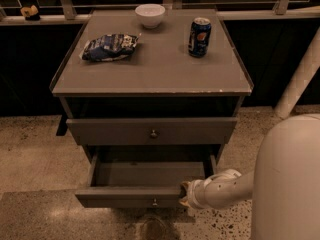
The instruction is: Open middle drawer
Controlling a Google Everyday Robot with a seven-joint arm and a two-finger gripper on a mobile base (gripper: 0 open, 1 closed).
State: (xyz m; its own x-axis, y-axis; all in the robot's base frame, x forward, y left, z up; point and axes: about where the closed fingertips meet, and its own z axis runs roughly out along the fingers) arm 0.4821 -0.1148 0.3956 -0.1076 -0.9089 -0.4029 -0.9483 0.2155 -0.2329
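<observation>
Reaching in from the lower right, past the robot's pale body (pixel 292 179), the arm (pixel 227 189) ends in the gripper (pixel 186 195). It sits at the right end of the middle drawer front, seemingly touching its top edge, though the dark front makes contact hard to judge. Whether the gripper is clenched on that edge or released, I cannot tell. The drawer stands pulled well out from the cabinet. Its shallow grey tray is bare to view, and its knob (pixel 154 202) is untouched, left of the gripper.

By my reading the opening is largely done, so the step in hand is the end of the pull or the letting go. The next move calls for one of two things. One is a little more straight pull outward, kept square so the drawer does not skew from being drawn at one end. The other is a clean release and a retreat to the right without nudging the front back in.

Above and behind, the upper drawer (pixel 110 131) is closed. On the cabinet top (pixel 160 71) lie a chip bag (pixel 109 46) at left, a can (pixel 199 36) upright at right and a white bowl (pixel 150 15) at the far edge. All are well apart from the arm, and none stands in the way.
</observation>
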